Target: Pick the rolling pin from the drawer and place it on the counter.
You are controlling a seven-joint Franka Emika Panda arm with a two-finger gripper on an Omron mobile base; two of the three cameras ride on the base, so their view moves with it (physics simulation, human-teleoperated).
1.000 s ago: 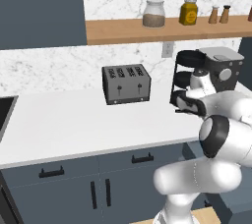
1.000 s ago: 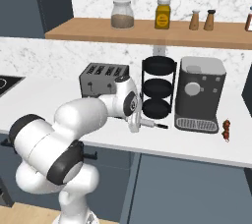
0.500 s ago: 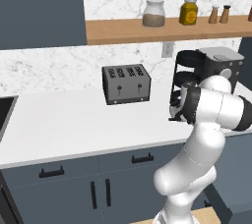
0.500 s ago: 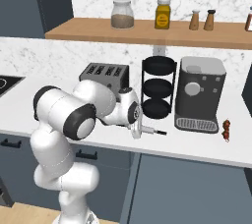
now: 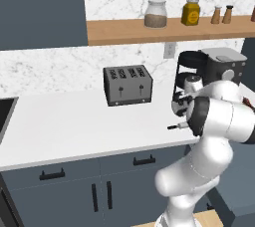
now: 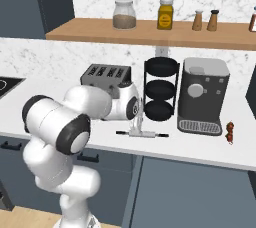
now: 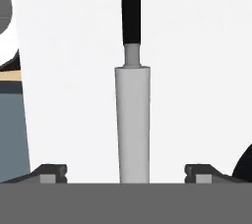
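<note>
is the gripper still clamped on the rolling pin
No: in the hand view the gripper's fingertips stand wide apart, clear of the rolling pin, which lies on the counter.

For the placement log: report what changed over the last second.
The claw lowered the pin onto the counter and opened. Its fingers now stand apart on either side of the pin, which lies flat in front of the rack. The arm's elbow swung upward. The toaster, rack and coffee machine stayed put.
</note>
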